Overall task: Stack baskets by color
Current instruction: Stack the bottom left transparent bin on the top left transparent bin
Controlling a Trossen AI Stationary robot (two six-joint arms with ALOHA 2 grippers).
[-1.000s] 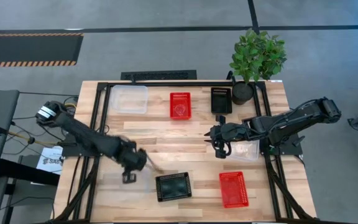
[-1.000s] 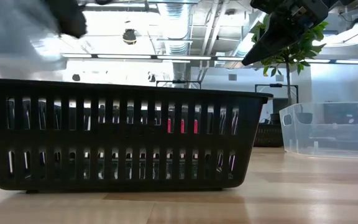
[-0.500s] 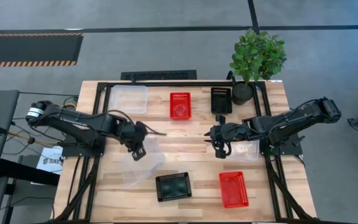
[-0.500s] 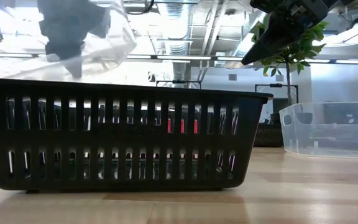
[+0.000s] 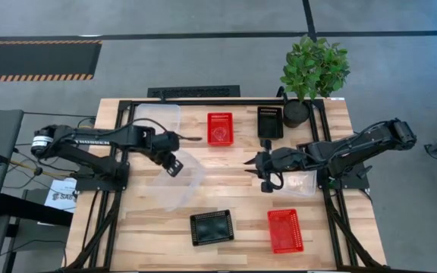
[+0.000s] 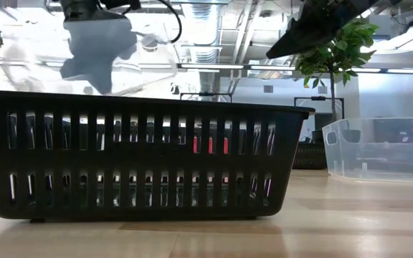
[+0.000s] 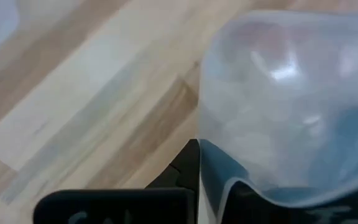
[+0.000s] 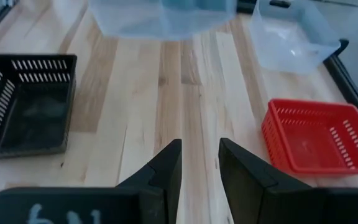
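Note:
My left gripper (image 5: pixel 173 164) hangs over the table's left middle, shut on a clear basket (image 5: pixel 184 183) that shows high up in the low view (image 6: pixel 97 50). A second clear basket (image 5: pixel 158 120) sits at the far left and a third (image 5: pixel 302 183) under my right arm. Red baskets sit at the far middle (image 5: pixel 219 127) and near right (image 5: pixel 285 230). One black basket (image 5: pixel 270 121) stands at the far side and another (image 5: pixel 212 226) at the near middle. My right gripper (image 8: pixel 199 163) hovers open at centre right, fingers pointing toward the table's left. My left gripper pinches the clear basket by the rim of one wall (image 7: pixel 229 185). One dark finger (image 7: pixel 190 167) lies against the wall, and the other shows only dimly through the plastic. The fingers slant down from above. The basket hangs tilted below them, clear of the table.
A potted green plant (image 5: pixel 313 68) stands at the far right corner beside the far black basket. Black frame rails (image 5: pixel 120 144) run along the table's left and right sides. Bare wood (image 5: pixel 226 178) lies between the two grippers.
My left gripper has swung from the near left toward the far edge and the table's middle, rising and rolling as it went. The clear basket has come up with it and now hangs tilted. My right gripper has stayed in place, its fingers tipped up a little.

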